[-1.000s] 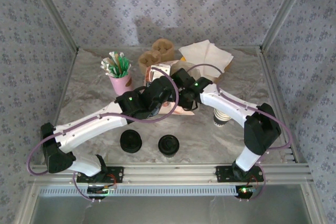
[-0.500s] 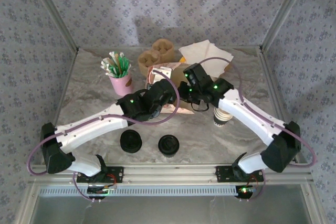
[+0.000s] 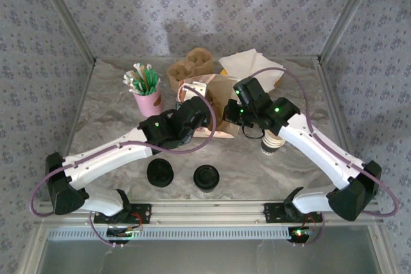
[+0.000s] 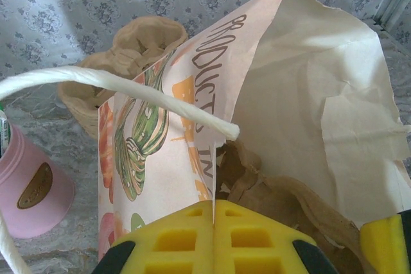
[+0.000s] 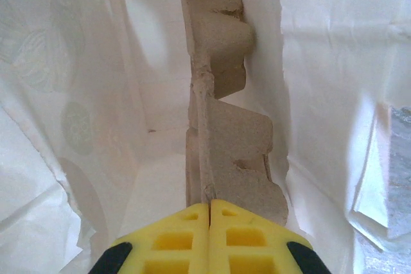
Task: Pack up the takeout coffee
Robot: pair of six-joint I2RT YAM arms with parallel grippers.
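Bag biggest: printed paper bag, open, mid-table btwn both arms. Left gripper shut flat on bag's near rim, paper edge running straight into seam btwn pads. Right gripper clamped on edge of pulp cup carrier, upright inside bag, white walls either side.

Takeout coffee: on table at near edge, well apart from bag, untouched, not yet packed. Judged the right one of two black-topped rounds. Other looks like lid stack. From above, can't be sure which is which.

Handling, as judgement:
- Weight: light empty, moderate if filled, a bit top-heavy.
- Wall: thin paper, prob. dents under hard squeeze.
- Lid: smooth snap-on plastic, could pop off if lifted by lid alone.
- Grip: best taken round paper body just below lid, gentle pinch.
- Carry: upright throughout; tilt = spill risk.
- Entry: straight down, w/ carrier pocket to meet.

Views:
- Top: gives table layout & coffee's spot, plus pale cup stack just beside right arm and pink cup of stirrers left of bag. Can't settle from it what either set of pads holds.
- Left wrist: settles paper-in-pads. Also shows crumpled brown pulp down in bag mouth and a yellow pad of other gripper at lower right corner.
- Right wrist: gives bag interior, w/ carrier pockets side-on.
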